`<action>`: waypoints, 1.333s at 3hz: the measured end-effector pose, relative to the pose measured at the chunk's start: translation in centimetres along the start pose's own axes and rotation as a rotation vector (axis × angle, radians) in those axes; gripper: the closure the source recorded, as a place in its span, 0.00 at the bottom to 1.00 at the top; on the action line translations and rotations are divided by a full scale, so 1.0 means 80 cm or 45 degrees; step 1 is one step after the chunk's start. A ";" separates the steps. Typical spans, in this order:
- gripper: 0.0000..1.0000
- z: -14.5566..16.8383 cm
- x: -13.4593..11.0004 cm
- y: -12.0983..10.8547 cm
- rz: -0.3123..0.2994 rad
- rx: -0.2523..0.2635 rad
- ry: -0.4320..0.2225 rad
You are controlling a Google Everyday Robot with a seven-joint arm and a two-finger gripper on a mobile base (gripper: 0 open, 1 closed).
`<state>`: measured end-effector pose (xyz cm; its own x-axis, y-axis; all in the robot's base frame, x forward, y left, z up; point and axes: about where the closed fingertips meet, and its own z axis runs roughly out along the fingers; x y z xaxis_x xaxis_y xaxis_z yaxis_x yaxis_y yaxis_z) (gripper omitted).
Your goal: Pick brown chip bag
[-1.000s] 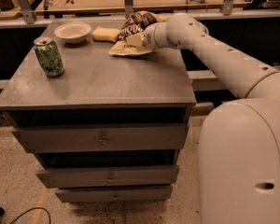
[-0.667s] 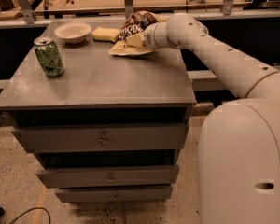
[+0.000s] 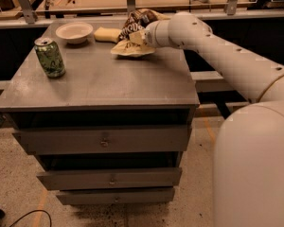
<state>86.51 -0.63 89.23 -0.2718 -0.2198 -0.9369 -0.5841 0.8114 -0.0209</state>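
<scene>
The brown chip bag [image 3: 132, 28] is crinkled at the back of the grey cabinet top [image 3: 109, 77]. Its dark brown end with white lettering points to the rear and its tan end [image 3: 128, 49] points toward the front. My gripper [image 3: 139, 38] is at the bag's right side, reaching in from the right and gripping the bag and starting to lift it. The white wrist [image 3: 173, 30] hides most of the gripper.
A green can [image 3: 49, 56] stands at the left of the top. A white bowl [image 3: 74, 31] and a yellow sponge-like block [image 3: 107, 34] sit at the back left of the bag. A wooden bench with a rail [image 3: 132, 4] runs behind. Drawers [image 3: 104, 140] face front.
</scene>
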 end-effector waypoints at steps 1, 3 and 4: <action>1.00 -0.028 -0.038 0.029 -0.029 0.023 -0.103; 1.00 -0.070 -0.082 0.056 -0.081 -0.075 -0.162; 1.00 -0.115 -0.121 0.102 -0.158 -0.157 -0.173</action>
<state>77.31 3.12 101.35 -0.0913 -0.2317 -0.9685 -0.6980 0.7086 -0.1037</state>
